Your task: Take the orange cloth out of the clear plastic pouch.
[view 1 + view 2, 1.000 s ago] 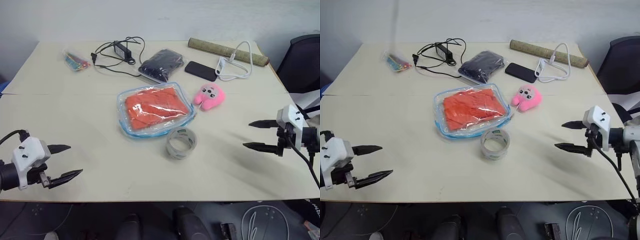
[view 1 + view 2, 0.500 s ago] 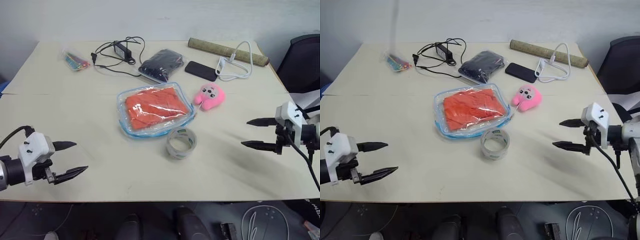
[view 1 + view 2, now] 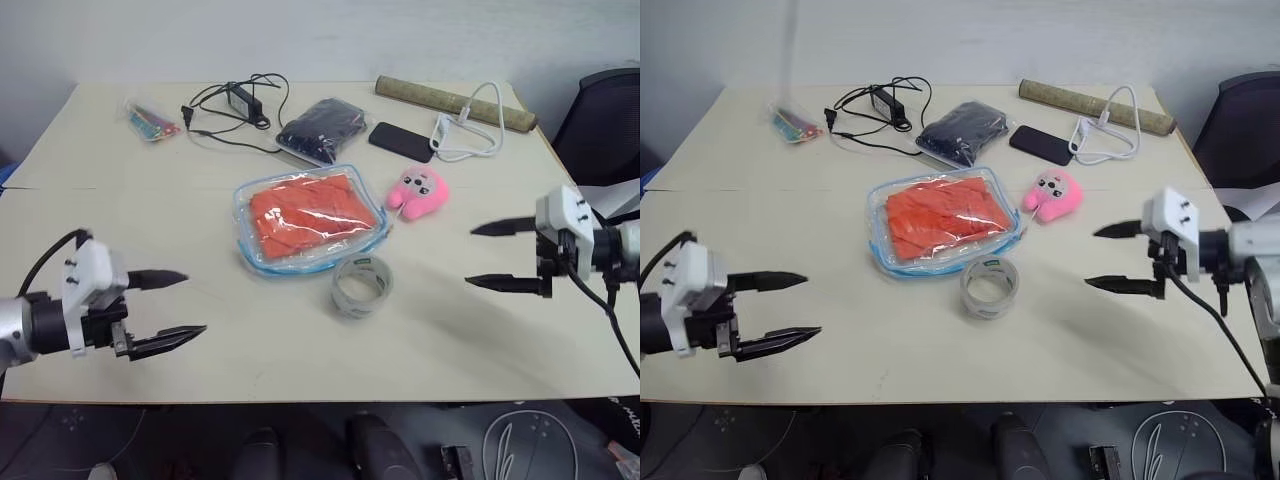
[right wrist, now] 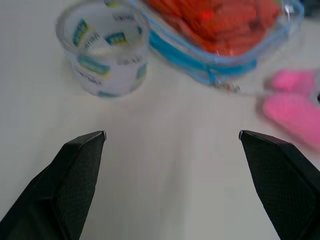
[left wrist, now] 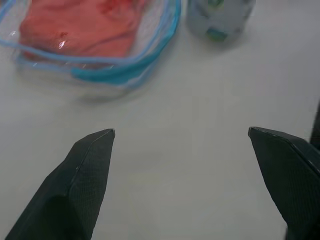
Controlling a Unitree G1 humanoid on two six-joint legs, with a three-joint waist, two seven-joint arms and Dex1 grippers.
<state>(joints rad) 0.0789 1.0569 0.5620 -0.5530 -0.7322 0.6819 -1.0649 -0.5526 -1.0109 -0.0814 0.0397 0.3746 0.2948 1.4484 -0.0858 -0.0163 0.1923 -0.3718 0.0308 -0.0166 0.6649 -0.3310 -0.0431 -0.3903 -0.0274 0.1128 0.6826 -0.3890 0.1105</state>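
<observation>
Lying mid-table between both wide-open, empty grippers, left gripper (image 3: 168, 305) and right gripper (image 3: 490, 256), and sealing in the orange cloth (image 3: 305, 208), the clear plastic pouch (image 3: 262, 254) slanting crosswise, sitting roughly midway.

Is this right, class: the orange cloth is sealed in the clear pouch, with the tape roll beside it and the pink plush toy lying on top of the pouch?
Not quite. The pink plush toy lies on the table beside the clear pouch, not on top of it, as the left eye view shows. The rest holds: the orange cloth is inside the pouch, and the tape roll stands beside it.
</observation>
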